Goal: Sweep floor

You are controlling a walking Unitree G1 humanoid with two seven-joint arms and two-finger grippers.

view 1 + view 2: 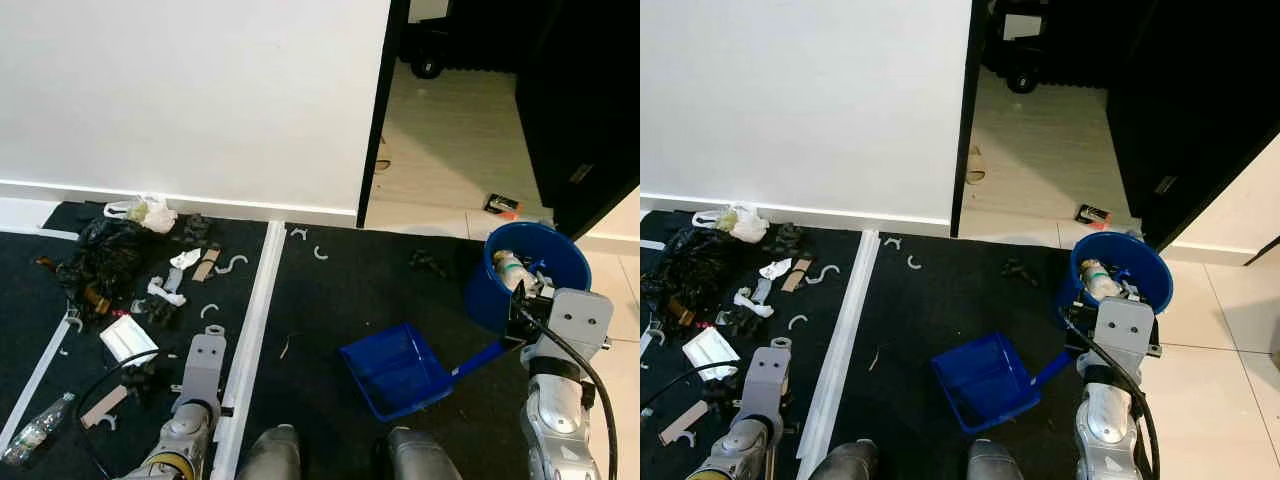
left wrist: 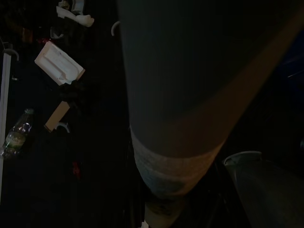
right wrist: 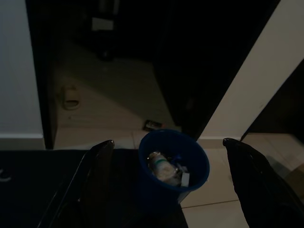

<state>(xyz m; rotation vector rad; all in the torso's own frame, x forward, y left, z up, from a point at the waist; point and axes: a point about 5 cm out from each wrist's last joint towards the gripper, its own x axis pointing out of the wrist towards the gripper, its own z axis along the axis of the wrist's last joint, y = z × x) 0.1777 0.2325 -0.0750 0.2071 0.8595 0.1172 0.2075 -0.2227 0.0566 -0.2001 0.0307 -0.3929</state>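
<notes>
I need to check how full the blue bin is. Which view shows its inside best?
The right wrist view: it looks at the blue bin head-on, open mouth showing a bottle and scraps. Both eye views show the bin beside the right arm, which partly covers it.

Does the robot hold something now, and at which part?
It cannot be told for sure. The handle of the blue dustpan ends under the right wrist, but the right hand is open, nothing between its fingers.

White wall (image 1: pixel 200 90), dark carpet (image 1: pixel 340 290), open doorway (image 1: pixel 450 110)
</notes>
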